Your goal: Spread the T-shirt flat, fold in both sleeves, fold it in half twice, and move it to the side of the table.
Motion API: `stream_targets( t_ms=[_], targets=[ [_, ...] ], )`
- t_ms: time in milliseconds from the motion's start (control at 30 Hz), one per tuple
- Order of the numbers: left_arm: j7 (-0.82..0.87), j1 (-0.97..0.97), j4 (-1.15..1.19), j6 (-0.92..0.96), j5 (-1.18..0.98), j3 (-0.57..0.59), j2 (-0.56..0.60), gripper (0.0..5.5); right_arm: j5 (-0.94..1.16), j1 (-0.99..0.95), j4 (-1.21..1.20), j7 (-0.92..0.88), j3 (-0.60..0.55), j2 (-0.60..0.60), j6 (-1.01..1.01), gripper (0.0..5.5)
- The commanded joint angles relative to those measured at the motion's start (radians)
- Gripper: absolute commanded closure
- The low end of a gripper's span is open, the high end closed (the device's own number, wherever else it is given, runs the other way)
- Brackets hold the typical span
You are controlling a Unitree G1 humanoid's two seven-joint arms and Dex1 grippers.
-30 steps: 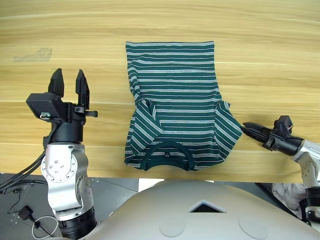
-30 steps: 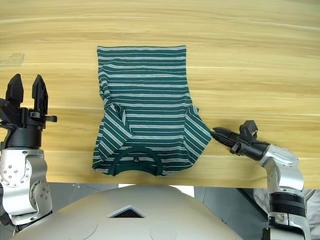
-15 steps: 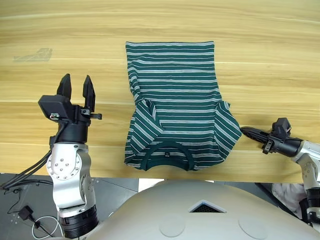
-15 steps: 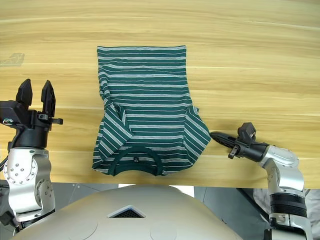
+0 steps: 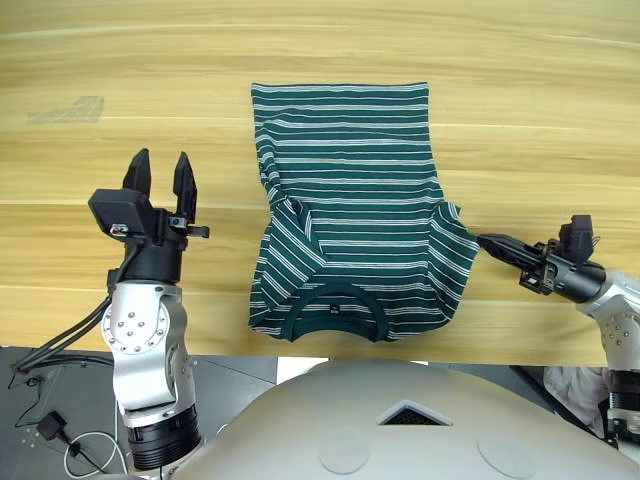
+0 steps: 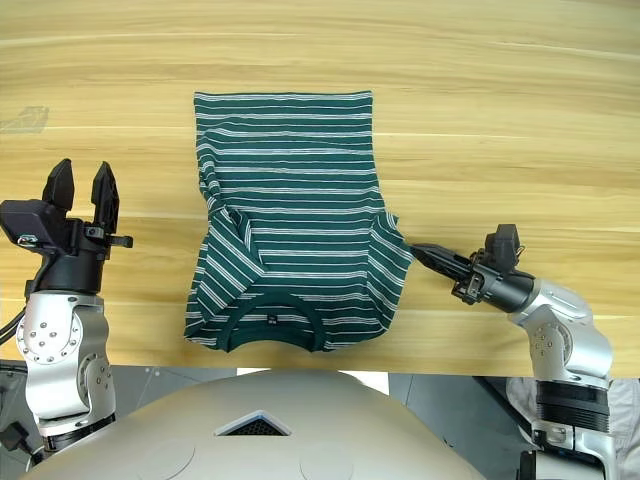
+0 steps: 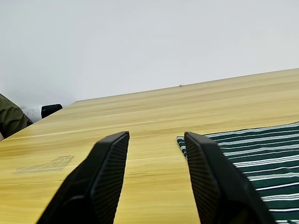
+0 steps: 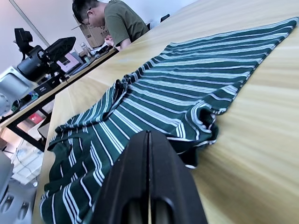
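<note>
The shirt (image 5: 350,200) is lying just ahead of the clenched right end effector (image 5: 490,241), which is holding its sleeve edge; the left end effector (image 5: 160,165) is hovering released. Being soft and light, it is likely needing a sleeve-edge pinch.

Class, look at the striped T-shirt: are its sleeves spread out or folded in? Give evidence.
Only the left one is folded in: on the T-shirt the left sleeve lies doubled over the body, the right one bunched, still sticking out to the side.
</note>
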Motion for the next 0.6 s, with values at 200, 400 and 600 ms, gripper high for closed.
stream_targets(
  t_ms=[200,400,600],
  targets=[
    [-0.004,-0.008,0.028,-0.021,0.02,-0.025,-0.003,3.29,-0.07,0.031,-0.197,-0.003,0.141,0.034,-0.033,5.49],
    [-0.003,-0.004,0.039,-0.032,0.024,-0.03,-0.006,3.29,-0.201,0.027,-0.245,-0.054,0.249,0.032,-0.086,5.49],
    [-0.002,0.004,0.044,-0.042,0.032,-0.046,-0.01,3.29,-0.359,-0.014,-0.18,-0.198,0.312,0.085,-0.166,5.49]
  ],
)
